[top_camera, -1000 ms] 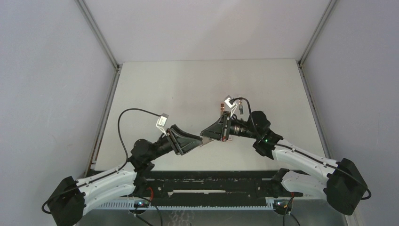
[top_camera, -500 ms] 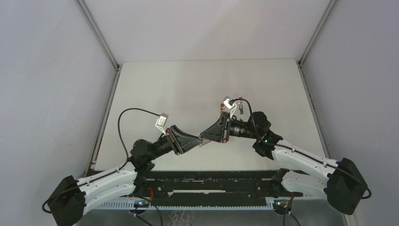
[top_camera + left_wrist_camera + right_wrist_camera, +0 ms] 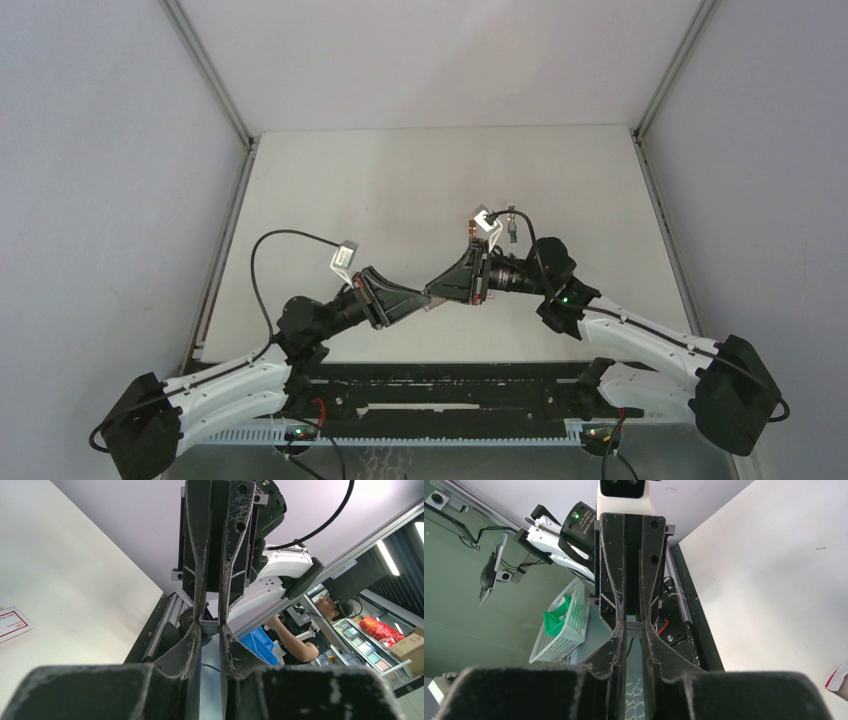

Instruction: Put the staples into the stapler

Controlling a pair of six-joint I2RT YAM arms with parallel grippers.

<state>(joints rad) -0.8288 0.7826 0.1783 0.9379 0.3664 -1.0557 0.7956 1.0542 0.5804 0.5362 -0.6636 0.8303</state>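
A short grey strip of staples [image 3: 210,626] hangs in the air between my two grippers, which meet tip to tip above the table's near part. My left gripper [image 3: 427,298] is shut on one end of the strip. My right gripper [image 3: 435,292] is shut on the other end; the ribbed strip also shows in the right wrist view [image 3: 634,628]. The pink-red carton with a white label [image 3: 12,622] lies on the table, mostly hidden behind the right wrist in the top view [image 3: 470,229]. A small stapler lies on the table beyond my right gripper.
The white table [image 3: 400,190] has grey walls on three sides and a black rail [image 3: 440,385] along the near edge. Off the table are a pale mesh basket [image 3: 556,627] and a blue bin [image 3: 260,647].
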